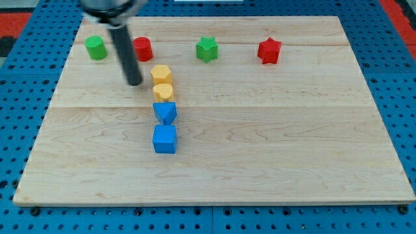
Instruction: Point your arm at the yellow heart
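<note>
With no pincer to judge, my tip (134, 82) sits just left of the yellow heart (162, 91); overshooting could knock it.

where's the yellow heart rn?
The yellow heart sits left of centre on the board, second in a column: touching the yellow hexagon above, blue triangle just below. My tip is just to its left.

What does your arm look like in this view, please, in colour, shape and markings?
Only my end shows: a straight, smooth, dark grey rod, round in section, widening into a silvery-grey mount at the view's top. My tip is blunt. No cables or markings visible.
</note>
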`<control>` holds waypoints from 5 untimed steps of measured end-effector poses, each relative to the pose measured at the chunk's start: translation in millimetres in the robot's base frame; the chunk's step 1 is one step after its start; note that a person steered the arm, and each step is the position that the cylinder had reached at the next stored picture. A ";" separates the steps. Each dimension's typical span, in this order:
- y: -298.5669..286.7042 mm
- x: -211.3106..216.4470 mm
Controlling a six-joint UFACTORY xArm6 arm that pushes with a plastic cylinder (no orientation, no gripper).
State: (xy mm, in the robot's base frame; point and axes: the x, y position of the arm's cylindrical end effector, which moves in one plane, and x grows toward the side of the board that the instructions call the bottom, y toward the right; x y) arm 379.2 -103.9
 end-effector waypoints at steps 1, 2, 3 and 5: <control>69.8 -7.2; 85.9 -10.0; 151.1 -9.2; -15.0 2.1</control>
State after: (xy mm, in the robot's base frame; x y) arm 381.2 -118.9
